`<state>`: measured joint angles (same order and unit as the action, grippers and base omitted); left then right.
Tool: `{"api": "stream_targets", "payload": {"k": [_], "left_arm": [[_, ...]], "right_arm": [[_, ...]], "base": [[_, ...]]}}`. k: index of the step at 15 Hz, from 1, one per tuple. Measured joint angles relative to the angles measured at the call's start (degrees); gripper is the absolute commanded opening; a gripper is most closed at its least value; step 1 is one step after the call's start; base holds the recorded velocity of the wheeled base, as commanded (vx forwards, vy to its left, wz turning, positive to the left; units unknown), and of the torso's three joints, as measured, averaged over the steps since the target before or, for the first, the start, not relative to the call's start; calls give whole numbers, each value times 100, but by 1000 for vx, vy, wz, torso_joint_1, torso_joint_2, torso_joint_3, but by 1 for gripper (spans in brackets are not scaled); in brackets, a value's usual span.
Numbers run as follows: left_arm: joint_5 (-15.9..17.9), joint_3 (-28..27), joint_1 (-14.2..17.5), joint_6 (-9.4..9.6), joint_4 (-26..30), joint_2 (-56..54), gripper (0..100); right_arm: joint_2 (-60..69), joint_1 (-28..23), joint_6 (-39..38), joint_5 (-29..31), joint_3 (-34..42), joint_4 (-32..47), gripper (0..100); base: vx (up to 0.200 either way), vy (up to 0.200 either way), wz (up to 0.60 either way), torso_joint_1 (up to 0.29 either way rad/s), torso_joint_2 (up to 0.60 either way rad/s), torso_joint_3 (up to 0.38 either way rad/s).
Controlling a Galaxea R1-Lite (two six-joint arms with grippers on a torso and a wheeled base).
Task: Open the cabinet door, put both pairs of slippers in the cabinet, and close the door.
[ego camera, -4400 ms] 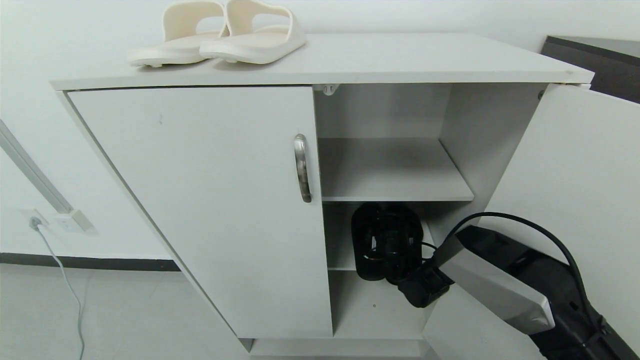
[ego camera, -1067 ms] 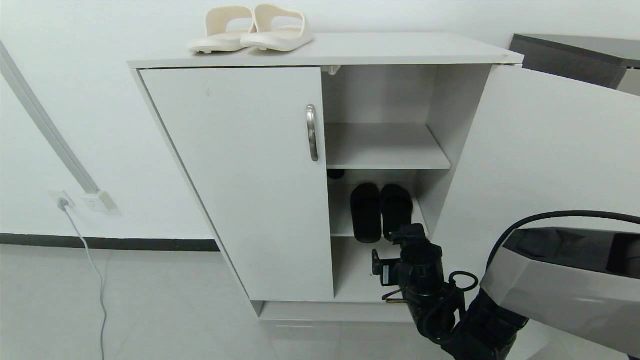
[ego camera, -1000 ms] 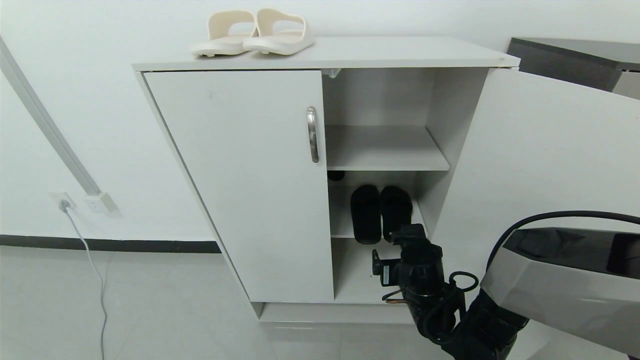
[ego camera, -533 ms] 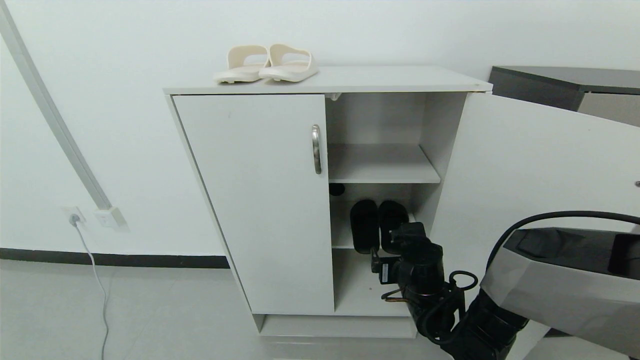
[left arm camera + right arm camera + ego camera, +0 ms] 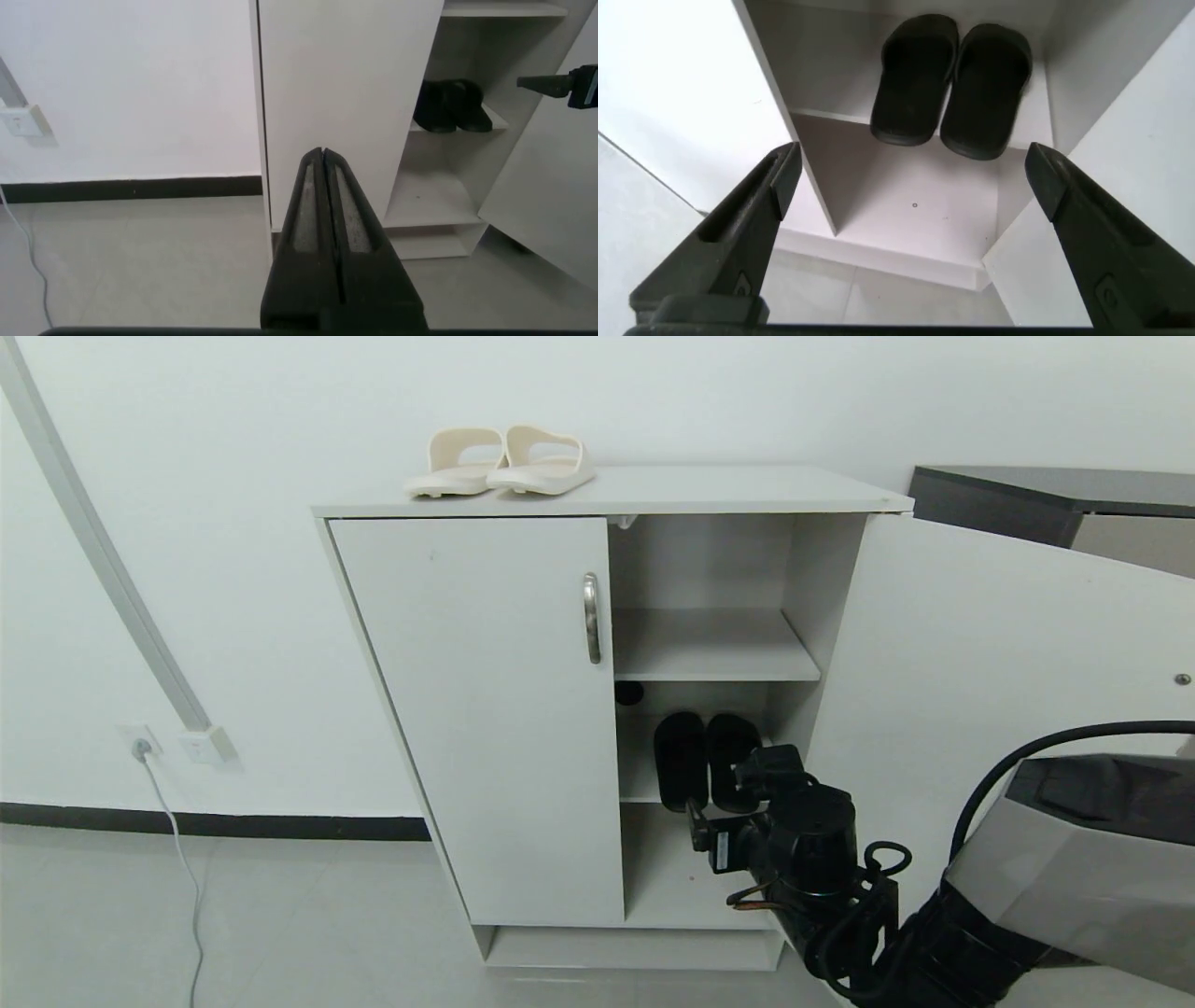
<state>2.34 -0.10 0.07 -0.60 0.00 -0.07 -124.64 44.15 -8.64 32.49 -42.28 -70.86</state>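
**One pair in, one pair and the door to go**

The cabinet (image 5: pixel 747 490) stands with its right door (image 5: pixel 980 663) swung wide and its left door (image 5: pixel 485 709) shut. The black slippers (image 5: pixel 705 761) lie side by side on the middle shelf (image 5: pixel 840 140), so the opening step and half the loading look done. The cream slippers (image 5: pixel 499 462) still sit on the cabinet's top, above the shut left door and near its front edge. Left to do, by my reading: fetch that pair, set it inside, and swing the right door closed.

The right gripper (image 5: pixel 912 159) hangs low before the open half, just below the black pair. Its fingers (image 5: pixel 747 243) are spread wide with nothing between them. The left gripper (image 5: pixel 322 159) is well back from the cabinet, facing the shut door, fingers pressed together and holding nothing.

The way in is narrow. One side is the edge of the left door, where the handle (image 5: pixel 591 618) sticks out. The other is the open door's inner face, just beside the right arm. The upper shelf (image 5: pixel 709 649) has room for a pair and is the shelf nearest the cream slippers. To reach them, an arm must rise past the top's front edge without catching it. A dark piece of furniture (image 5: pixel 1027 495) stands behind the open door, so the door probably cannot swing much wider.
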Motion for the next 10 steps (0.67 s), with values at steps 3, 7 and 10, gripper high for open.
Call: {"api": "stream_targets", "payload": {"k": [3, 7, 10], "left_arm": [[4, 0, -5, 0, 0, 0, 0], [6, 0, -7, 0, -2, 0, 0], [1, 0, 0, -2, 2, 0, 0]], "right_arm": [[27, 24, 9, -4, 66, -5, 100], [30, 49, 11, -9, 94, -11, 100], [0, 22, 13, 2, 105, -9, 100]], "base": [[0, 133, 0, 0, 2, 5], [0, 200, 0, 4, -1, 2], [0, 200, 0, 6, -2, -1]]}}
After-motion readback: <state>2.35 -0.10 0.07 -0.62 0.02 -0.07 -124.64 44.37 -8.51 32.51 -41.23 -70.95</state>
